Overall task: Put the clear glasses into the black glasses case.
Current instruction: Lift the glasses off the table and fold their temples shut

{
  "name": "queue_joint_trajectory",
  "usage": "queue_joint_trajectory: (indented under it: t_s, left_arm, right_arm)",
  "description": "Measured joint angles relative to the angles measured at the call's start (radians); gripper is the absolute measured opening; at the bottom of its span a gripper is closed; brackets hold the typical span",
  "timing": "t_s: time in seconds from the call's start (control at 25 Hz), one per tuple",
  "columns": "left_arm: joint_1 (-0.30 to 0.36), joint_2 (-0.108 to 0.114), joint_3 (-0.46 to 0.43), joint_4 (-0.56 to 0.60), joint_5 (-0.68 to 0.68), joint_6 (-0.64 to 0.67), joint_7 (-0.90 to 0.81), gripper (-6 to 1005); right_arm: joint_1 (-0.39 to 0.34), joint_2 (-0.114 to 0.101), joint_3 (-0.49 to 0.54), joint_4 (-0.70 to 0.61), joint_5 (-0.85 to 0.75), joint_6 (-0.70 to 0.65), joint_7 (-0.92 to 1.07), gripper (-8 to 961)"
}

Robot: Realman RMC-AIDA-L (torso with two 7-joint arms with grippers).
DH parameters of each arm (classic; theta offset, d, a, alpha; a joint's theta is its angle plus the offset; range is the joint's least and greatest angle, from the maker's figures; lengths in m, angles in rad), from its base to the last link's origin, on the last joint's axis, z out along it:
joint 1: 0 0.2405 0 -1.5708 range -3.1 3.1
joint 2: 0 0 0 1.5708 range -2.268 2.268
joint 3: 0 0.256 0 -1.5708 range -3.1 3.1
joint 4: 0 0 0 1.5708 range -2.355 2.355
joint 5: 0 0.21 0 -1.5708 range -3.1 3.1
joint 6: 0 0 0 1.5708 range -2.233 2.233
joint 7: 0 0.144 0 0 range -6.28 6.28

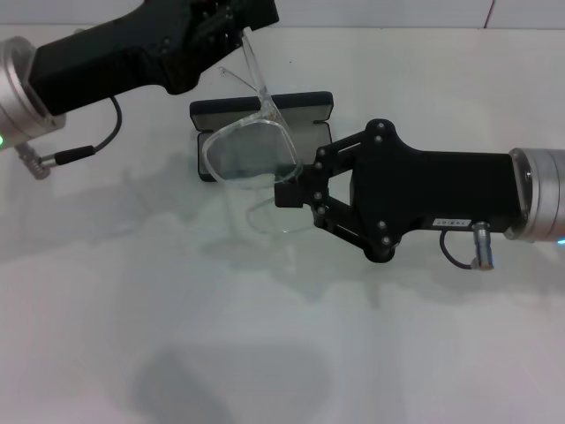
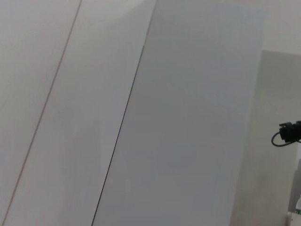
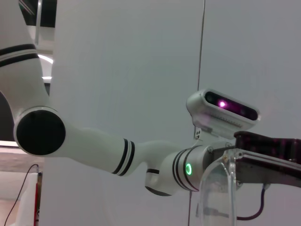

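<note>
Two arms met over the white tabletop (image 1: 132, 291) in your head view. Nearest to you, the right pincer (image 1: 290, 193) reached in from the right, its fingers (image 1: 296, 189) pressed onto the lower edge of the clear glasses (image 1: 249, 152), beside the lens. The glasses hung in the air, lens facing you, directly above the black glasses case (image 1: 261, 109). That case lay open on the tabletop behind them, its lid toward the far side. One clear arm of the glasses ran up and away to the left pincer (image 1: 231, 26), which came in from the upper left and pinched the tip of that arm. From your right wrist view you saw the clear glasses (image 3: 217, 188) close up, with the left arm (image 3: 117, 150) beyond them. Your left wrist view showed only pale wall panels.
</note>
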Motion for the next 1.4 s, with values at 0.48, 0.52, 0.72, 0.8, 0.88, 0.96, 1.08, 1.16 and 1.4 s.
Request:
queue_joint_trajectory:
  t_s: [0.48, 0.52, 0.72, 0.8, 0.88, 0.96, 1.08, 1.16, 1.4]
  left_arm:
    - [-0.037, 0.044, 0.004, -0.012, 0.103, 0.004, -0.25, 47]
    - [-0.038, 0.044, 0.008, -0.012, 0.111, 0.004, -0.258, 47]
    - [-0.041, 0.042, 0.013, -0.009, 0.12, 0.012, -0.303, 47]
    - [-0.045, 0.042, 0.018, -0.007, 0.121, 0.015, -0.325, 48]
    - [-0.049, 0.042, 0.03, -0.007, 0.123, 0.017, -0.343, 48]
    - [-0.055, 0.043, 0.047, -0.006, 0.127, 0.018, -0.357, 48]
    - [-0.065, 0.044, 0.071, -0.006, 0.136, 0.018, -0.376, 48]
    - [-0.07, 0.044, 0.077, -0.006, 0.14, 0.018, -0.381, 49]
    - [-0.073, 0.042, 0.074, -0.005, 0.138, 0.019, -0.384, 49]
  right_arm:
    - [-0.001, 0.0, 0.005, -0.026, 0.011, -0.008, -0.027, 73]
    - [0.001, -0.001, 0.006, -0.029, 0.018, -0.008, -0.027, 72]
    - [0.006, 0.0, 0.018, -0.029, 0.03, 0.001, -0.029, 72]
    - [0.006, 0.0, 0.026, -0.029, 0.031, 0.002, -0.029, 72]
    - [0.007, 0.001, 0.03, -0.029, 0.033, 0.003, -0.029, 72]
    - [0.008, 0.001, 0.03, -0.029, 0.034, 0.003, -0.03, 72]
    - [0.008, 0.001, 0.031, -0.03, 0.036, 0.007, -0.03, 72]
    - [0.008, 0.001, 0.032, -0.029, 0.039, 0.009, -0.03, 72]
    - [0.009, 0.0, 0.032, -0.022, 0.042, 0.01, -0.03, 72]
